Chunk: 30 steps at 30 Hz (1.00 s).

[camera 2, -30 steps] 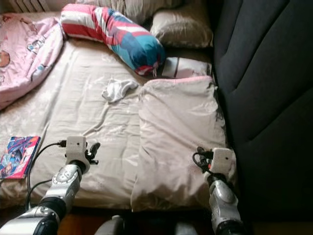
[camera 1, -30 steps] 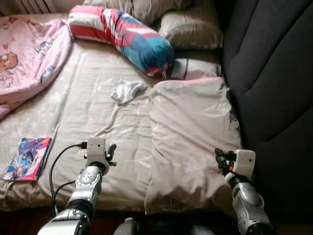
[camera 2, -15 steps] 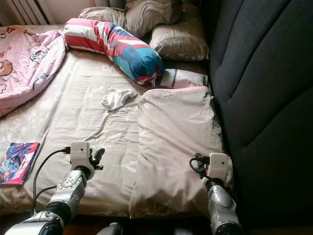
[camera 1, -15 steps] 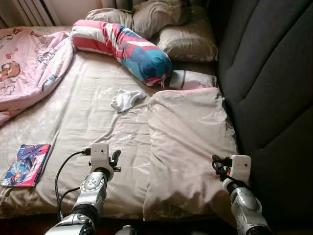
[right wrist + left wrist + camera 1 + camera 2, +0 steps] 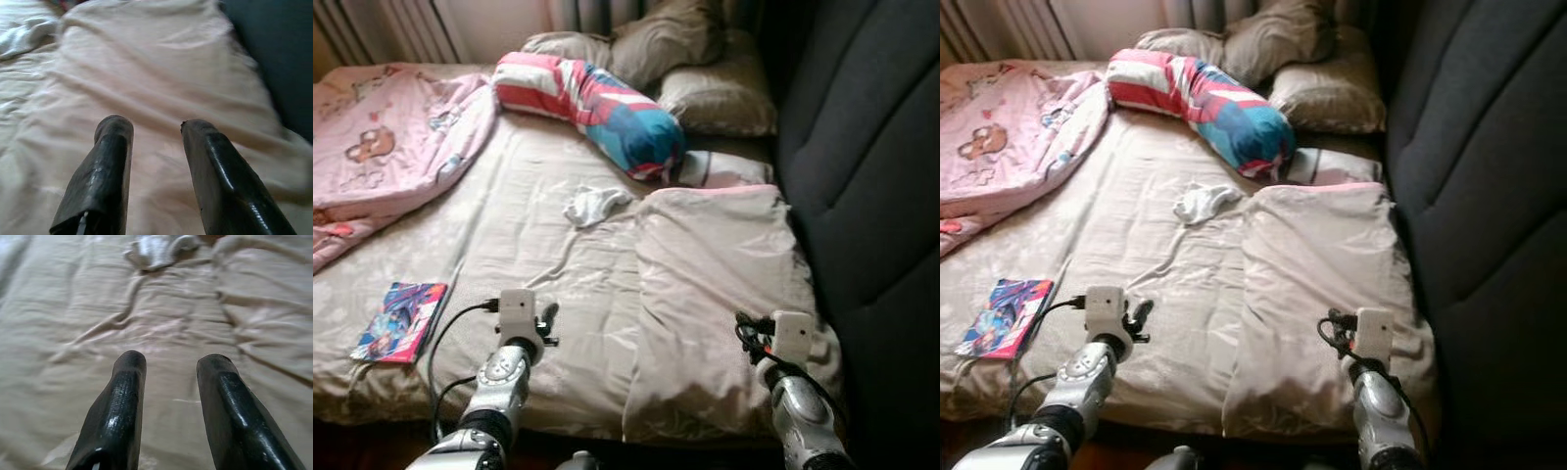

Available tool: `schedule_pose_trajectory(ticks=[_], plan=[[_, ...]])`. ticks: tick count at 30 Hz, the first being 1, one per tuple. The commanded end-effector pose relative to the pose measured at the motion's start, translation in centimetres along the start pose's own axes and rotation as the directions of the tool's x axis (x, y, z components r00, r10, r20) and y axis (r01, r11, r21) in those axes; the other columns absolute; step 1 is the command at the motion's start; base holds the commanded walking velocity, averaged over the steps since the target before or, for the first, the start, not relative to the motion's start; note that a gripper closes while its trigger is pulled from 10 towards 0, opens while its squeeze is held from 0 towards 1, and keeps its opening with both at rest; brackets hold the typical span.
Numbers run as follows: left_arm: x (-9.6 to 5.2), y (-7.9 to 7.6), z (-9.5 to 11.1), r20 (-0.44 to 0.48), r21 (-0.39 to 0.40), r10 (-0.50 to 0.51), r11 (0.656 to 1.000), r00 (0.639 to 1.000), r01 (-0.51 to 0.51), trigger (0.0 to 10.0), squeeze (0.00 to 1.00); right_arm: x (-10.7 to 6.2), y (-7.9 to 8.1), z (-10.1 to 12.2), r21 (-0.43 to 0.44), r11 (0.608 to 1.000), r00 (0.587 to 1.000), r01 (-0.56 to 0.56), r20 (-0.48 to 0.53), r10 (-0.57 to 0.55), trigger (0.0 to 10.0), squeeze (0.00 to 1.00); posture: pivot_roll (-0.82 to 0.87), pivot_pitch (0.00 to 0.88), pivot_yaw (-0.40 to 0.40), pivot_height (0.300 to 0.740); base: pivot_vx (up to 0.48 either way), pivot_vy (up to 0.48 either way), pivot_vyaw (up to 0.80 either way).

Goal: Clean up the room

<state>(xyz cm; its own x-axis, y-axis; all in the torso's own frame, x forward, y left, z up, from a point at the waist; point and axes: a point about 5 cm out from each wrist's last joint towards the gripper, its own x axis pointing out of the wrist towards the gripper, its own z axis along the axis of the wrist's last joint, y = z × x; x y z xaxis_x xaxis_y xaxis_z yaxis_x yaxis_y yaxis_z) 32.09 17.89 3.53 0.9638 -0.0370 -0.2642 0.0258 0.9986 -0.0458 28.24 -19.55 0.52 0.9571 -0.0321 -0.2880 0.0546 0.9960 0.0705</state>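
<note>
A crumpled white cloth (image 5: pixel 595 204) lies mid-bed on the beige sheet (image 5: pixel 509 245), and it also appears far ahead of the fingers as the white cloth (image 5: pixel 156 249). A colourful magazine (image 5: pixel 401 321) rests near the bed's front left edge. My left gripper (image 5: pixel 171 363) hovers open and empty over the sheet near the front edge, to the right of the magazine. Over the front part of a large beige pillow (image 5: pixel 720 284), my right gripper (image 5: pixel 151 125) is open and holds nothing.
A pink blanket (image 5: pixel 391 137) is bunched at the left. A striped bolster (image 5: pixel 597 103) and brown pillows (image 5: pixel 715 93) lie at the head of the bed. A dark upholstered wall (image 5: pixel 871 176) runs along the right side. Curtains hang behind.
The camera has shifted, so the whole bed now sits further right and lower in the picture. Nothing on the bed has moved, and both grippers hold about the same pose.
</note>
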Motion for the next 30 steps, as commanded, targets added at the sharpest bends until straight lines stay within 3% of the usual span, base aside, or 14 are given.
schedule_pose_trajectory(ticks=[1,7,30], plan=[[-0.3,0.32,-0.74,-0.034,0.008,0.002,1.0,0.999,-0.001,10.0,0.0,-0.13,0.13,-0.37,0.01,1.0,1.0,0.005,-0.012,-0.005,10.0,0.0,-0.11,0.141,0.03,0.74,0.0,0.0,0.0],[-0.22,0.02,-0.69,-0.035,0.001,-0.014,1.0,0.999,0.014,10.0,0.0,-0.14,0.18,-0.44,0.015,1.0,1.0,0.007,-0.014,-0.007,10.0,0.0,-0.1,0.138,0.031,0.74,0.0,0.0,0.0],[-0.01,0.03,-0.2,-0.025,0.01,-0.023,1.0,0.999,0.024,10.0,0.0,-0.14,0.38,-0.59,0.023,1.0,1.0,0.016,-0.02,-0.015,10.0,0.0,-0.09,0.166,0.039,0.74,0.0,0.465,0.0]])
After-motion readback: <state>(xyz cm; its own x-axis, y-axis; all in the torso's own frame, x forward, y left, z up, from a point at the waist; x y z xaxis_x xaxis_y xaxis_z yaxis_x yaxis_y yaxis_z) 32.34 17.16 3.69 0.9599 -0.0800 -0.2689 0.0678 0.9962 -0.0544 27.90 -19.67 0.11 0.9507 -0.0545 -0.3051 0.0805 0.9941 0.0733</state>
